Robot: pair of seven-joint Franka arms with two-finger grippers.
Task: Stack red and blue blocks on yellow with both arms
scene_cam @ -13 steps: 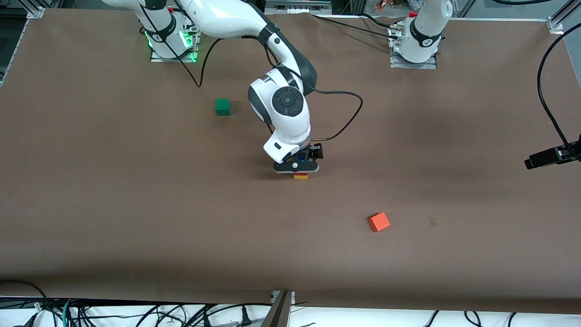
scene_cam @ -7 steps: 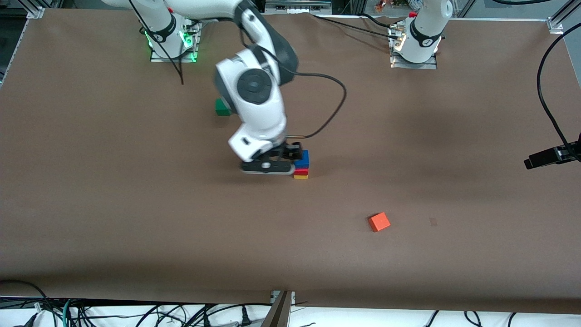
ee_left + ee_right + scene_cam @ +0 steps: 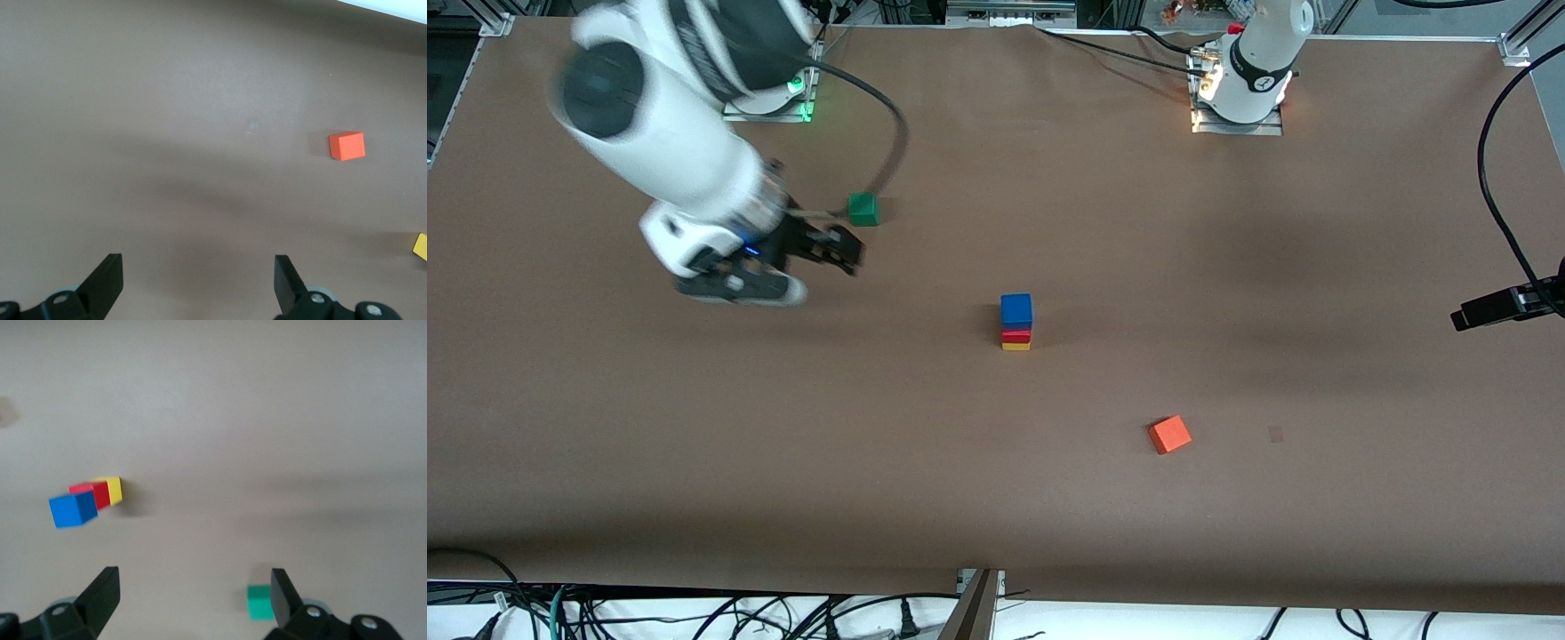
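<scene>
The blue block (image 3: 1016, 310) sits on the red block (image 3: 1016, 336), which sits on the yellow cube (image 3: 1016, 346), a three-high stack in the middle of the table. The right wrist view shows the same stack: blue (image 3: 72, 509), red (image 3: 90, 493), yellow (image 3: 111, 489). My right gripper (image 3: 829, 254) is open and empty, up in the air toward the right arm's end, over the table beside the green cube; its fingers frame bare table (image 3: 193, 583). My left gripper (image 3: 198, 267) is open and empty, high over bare table; it shows at the right edge of the front view. A yellow sliver (image 3: 421, 246) shows at that view's edge.
A green cube (image 3: 863, 209) lies toward the right arm's end, also in the right wrist view (image 3: 259, 602). An orange cube (image 3: 1169, 435) lies nearer the front camera than the stack, also in the left wrist view (image 3: 347, 145). The black device by the cable (image 3: 1503, 307) at the left arm's end is my left gripper.
My right gripper let go of the blue block on the stack, then rose and swung away toward the right arm's end. The stack stands uncovered. The left arm has not moved.
</scene>
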